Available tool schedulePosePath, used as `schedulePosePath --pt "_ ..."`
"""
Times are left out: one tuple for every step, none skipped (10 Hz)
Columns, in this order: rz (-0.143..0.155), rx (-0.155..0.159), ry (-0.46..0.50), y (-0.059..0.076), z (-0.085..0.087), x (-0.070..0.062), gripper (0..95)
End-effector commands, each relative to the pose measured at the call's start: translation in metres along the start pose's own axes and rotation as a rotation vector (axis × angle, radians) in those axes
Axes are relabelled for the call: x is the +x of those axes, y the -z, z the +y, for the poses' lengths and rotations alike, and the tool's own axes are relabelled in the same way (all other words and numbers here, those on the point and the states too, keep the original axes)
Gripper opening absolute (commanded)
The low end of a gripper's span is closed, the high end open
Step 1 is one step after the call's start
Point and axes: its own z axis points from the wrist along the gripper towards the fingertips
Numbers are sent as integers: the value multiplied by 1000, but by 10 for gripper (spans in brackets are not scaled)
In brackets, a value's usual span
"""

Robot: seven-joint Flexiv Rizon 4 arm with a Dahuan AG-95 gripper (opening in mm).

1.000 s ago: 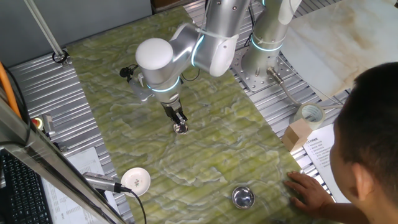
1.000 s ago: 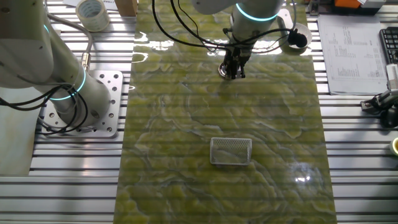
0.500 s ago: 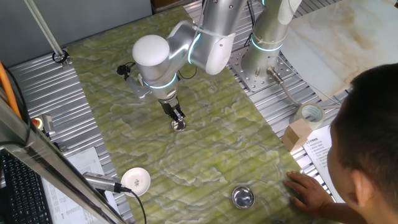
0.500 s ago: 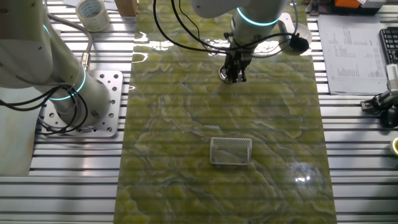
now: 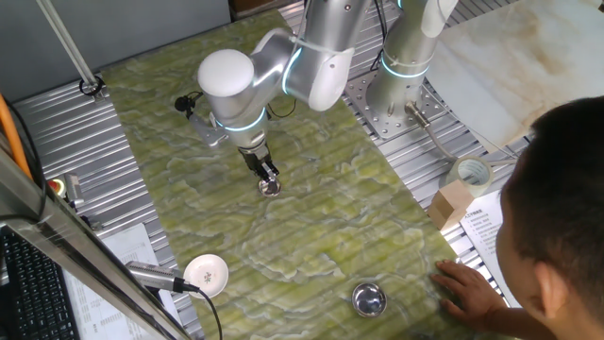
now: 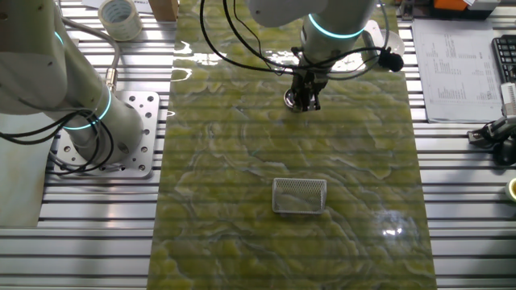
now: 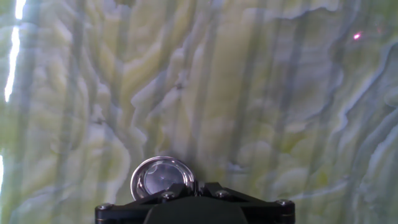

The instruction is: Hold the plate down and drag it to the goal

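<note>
Plate (image 7: pixel 161 177) interior only in hand view

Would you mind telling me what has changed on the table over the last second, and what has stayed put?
The gripper, pressing on the plate, has dragged it a little up and left in one fixed view; in the other fixed view both slid slightly right. The arm's elbow shifted with them. The metal bowl, white disc and wire basket stayed where they were.

Metal bowl (image 5: pixel 369 299), white disc (image 5: pixel 209 272), mesh basket (image 6: pixel 300 196)
</note>
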Motion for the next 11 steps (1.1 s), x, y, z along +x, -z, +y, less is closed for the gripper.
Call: schedulePosePath --pt "-1 1 10 -1 -4 0 0" --pt "0 2 14 -1 -6 1 0" --pt "0 3 17 -1 -7 1 0" --pt "0 2 18 -1 -7 1 0" --pt "-4 -4 19 -1 -7 1 0" --pt "-7 -9 14 -1 -7 1 0" --pt "-8 -11 -1 -1 -7 1 0" --pt "-8 -12 -15 -1 -7 1 0" --pt "-8 -11 -39 -1 -7 1 0" --pt "-10 -9 -57 -1 -7 1 0" --pt "-11 -7 -68 -1 -7 1 0"
